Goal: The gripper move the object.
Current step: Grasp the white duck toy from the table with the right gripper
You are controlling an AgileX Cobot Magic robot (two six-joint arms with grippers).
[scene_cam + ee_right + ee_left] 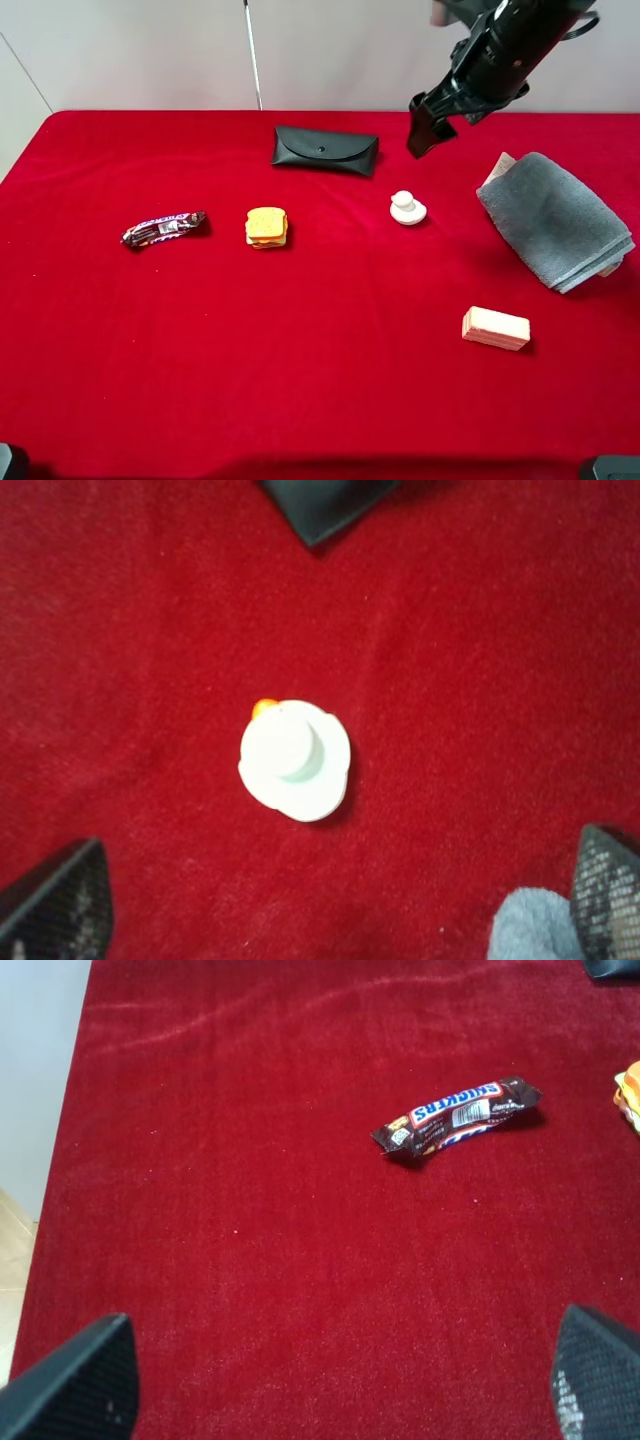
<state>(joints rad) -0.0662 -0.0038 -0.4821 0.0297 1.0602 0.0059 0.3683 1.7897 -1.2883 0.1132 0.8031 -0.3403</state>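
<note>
The right gripper (pixel 422 138) hovers with its jaws spread apart and empty above the white knob (pixel 407 208), which sits untouched on the red cloth (pixel 330 380) near the black glasses case (pixel 325 150), so descent, grasp and move all seem left.

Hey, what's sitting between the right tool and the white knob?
Nothing. In the right wrist view only bare red cloth separates the open right tool from the knob; the high view agrees.

snickers (pixel 164 228), sandwich (pixel 266 227), case (pixel 325 150), towel (pixel 555 220), block (pixel 496 328)
</note>
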